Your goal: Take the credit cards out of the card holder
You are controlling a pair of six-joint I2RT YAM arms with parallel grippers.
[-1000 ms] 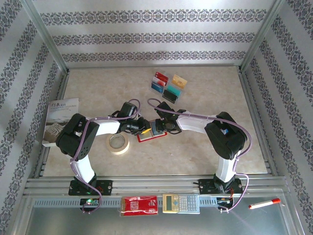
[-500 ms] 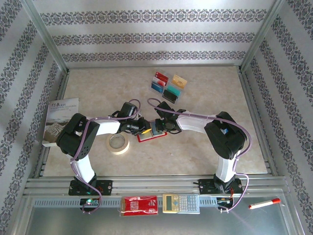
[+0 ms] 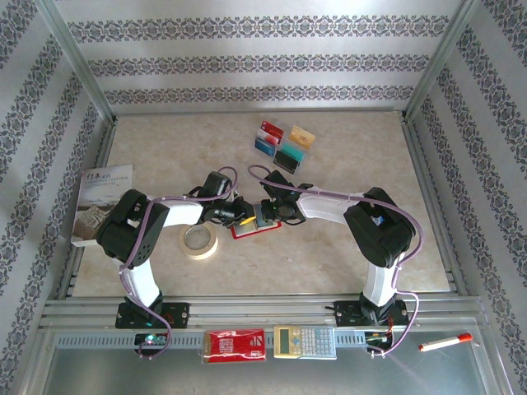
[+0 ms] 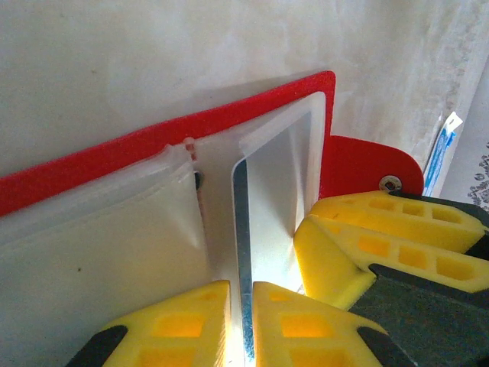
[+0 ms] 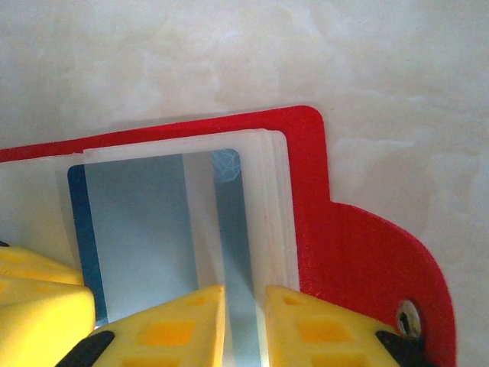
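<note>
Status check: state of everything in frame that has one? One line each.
card holder, open on the table.
pocket leaf, lifted up from the holder.
blue card, inside a clear pocket.
five cards, out of the holder, lying on the far side of the table.
left gripper, closing on the raised pocket leaf.
right gripper, nearly shut, tips down at the holder's pockets.
tape roll, lying flat.

Nothing legible; booklet (image 3: 100, 204) heading (perhaps Chinese) blurred.
</note>
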